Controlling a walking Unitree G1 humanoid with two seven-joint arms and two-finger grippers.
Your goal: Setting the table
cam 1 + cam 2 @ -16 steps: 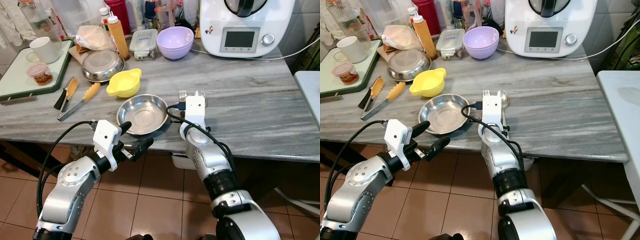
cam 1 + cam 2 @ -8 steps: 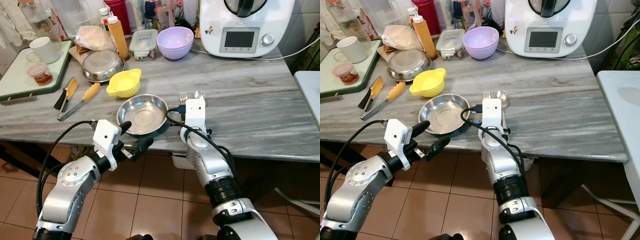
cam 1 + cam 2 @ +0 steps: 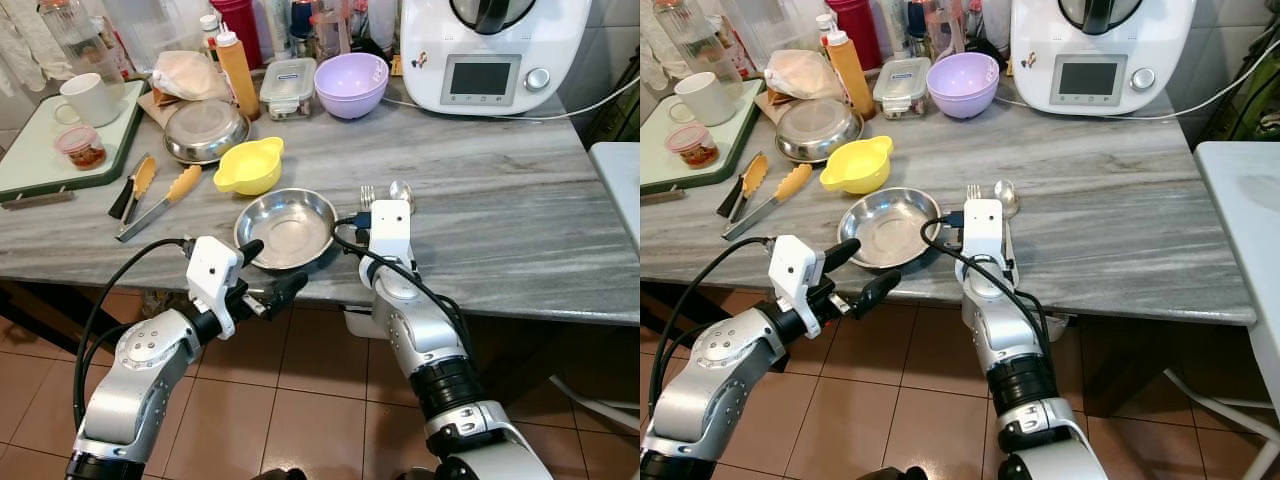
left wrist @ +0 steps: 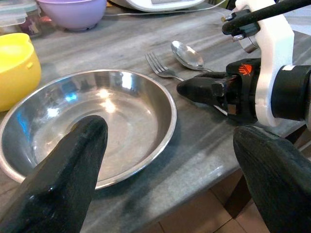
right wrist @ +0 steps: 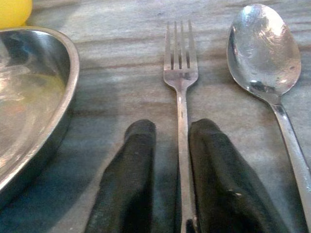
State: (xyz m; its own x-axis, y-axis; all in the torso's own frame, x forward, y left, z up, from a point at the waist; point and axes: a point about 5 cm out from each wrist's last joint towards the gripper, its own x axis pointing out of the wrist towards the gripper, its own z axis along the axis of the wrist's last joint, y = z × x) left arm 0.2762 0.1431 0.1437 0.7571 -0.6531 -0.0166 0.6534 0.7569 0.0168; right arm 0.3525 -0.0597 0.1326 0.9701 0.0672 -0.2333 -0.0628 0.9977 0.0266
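A round steel plate (image 3: 285, 228) lies on the marble table (image 3: 500, 210) near its front edge. Just to its right a fork (image 3: 366, 192) and a spoon (image 3: 400, 190) lie side by side. My right gripper (image 5: 172, 131) rests low over the fork's handle (image 5: 181, 121), one finger on each side, slightly open, with a thin gap on one side. My left gripper (image 3: 275, 265) hangs at the table's front edge by the plate's near rim (image 4: 160, 145), open wide and holding nothing.
Behind the plate are a yellow bowl (image 3: 249, 166), tongs (image 3: 160, 200), a steel dish (image 3: 205, 130), a purple bowl (image 3: 351, 83) and a white kitchen machine (image 3: 490, 50). A green tray (image 3: 40, 160) with a mug (image 3: 88, 98) sits at the far left. Bare marble lies to the right.
My right wrist has drawn back a little toward the table's front edge while the fork stayed in place. The left gripper has stayed still by the plate's rim.
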